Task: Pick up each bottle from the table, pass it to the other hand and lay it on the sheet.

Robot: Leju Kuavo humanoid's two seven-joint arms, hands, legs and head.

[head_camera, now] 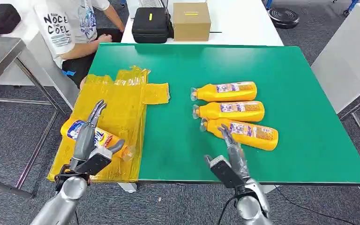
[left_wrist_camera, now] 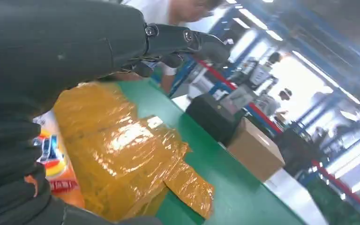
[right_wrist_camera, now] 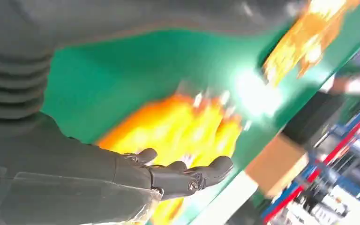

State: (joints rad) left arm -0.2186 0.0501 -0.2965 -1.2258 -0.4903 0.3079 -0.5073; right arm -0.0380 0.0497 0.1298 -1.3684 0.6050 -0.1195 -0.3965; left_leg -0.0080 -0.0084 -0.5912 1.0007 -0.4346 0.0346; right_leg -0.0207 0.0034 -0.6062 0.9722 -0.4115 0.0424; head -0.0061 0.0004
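Observation:
One yellow bottle with a blue and white label lies on the crinkled yellow sheet at the table's left edge. My left hand hovers over it with fingers stretched out straight, gripping nothing; the left wrist view shows that hand above the bottle and the sheet. Three more yellow bottles lie side by side on the green table: far, middle, near. My right hand is spread open, fingertips just at the near bottle. In the right wrist view the bottles are blurred.
A person in a white shirt sits at the table's far left corner. A black case and a cardboard box stand on the white table behind. A metal table is off to the left. The table's front edge is close to both hands.

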